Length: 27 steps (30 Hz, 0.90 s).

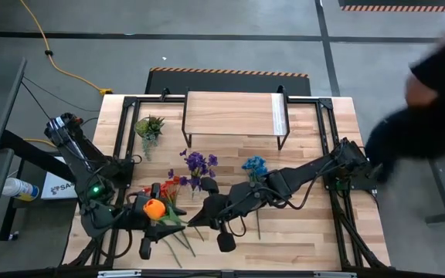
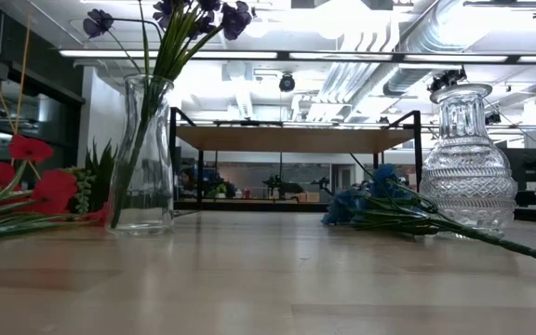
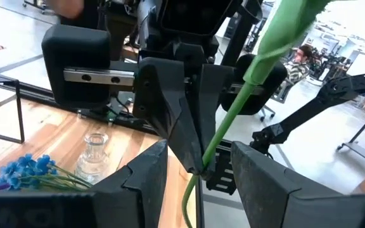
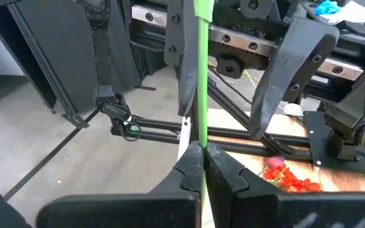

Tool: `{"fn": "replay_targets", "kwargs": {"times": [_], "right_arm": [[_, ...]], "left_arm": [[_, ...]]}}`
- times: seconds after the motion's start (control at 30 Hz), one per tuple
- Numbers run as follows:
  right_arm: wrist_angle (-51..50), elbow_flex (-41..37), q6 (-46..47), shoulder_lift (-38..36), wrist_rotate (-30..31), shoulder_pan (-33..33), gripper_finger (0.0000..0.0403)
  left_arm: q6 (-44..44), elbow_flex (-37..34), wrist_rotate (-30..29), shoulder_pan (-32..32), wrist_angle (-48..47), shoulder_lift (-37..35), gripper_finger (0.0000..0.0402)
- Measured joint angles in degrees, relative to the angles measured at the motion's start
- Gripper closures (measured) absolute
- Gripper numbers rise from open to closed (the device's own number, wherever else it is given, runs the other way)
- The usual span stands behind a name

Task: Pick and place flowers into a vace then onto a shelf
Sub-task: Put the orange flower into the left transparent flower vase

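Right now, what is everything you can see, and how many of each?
Shelf: one, light wood with black legs, far side of the table.
Tall vase: one, clear, mid-table.
Round vase: one, clear patterned glass, by the blue flowers.
Purple flowers: one bunch, in the tall vase.
Blue flowers: one bunch, lying on the table.
Red flowers: one bunch, lying on the table.
Orange flower: one, green stem, between the grippers.
Plant: one, green, by the shelf's left end.
Person: one, dark sleeve, past the table's right side.
Left gripper: open around the stem.
Right gripper: shut on the stem.
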Motion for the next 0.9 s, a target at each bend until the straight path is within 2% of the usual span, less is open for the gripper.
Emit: {"fn": "replay_targets", "kwargs": {"times": [0.9], "right_arm": [[0.31, -0.04, -0.13, 0.0, 0.65, -0.53, 0.0403]], "left_arm": [[1.57, 0.0, -0.24, 0.05, 3.19, 0.0, 0.0192]]}}
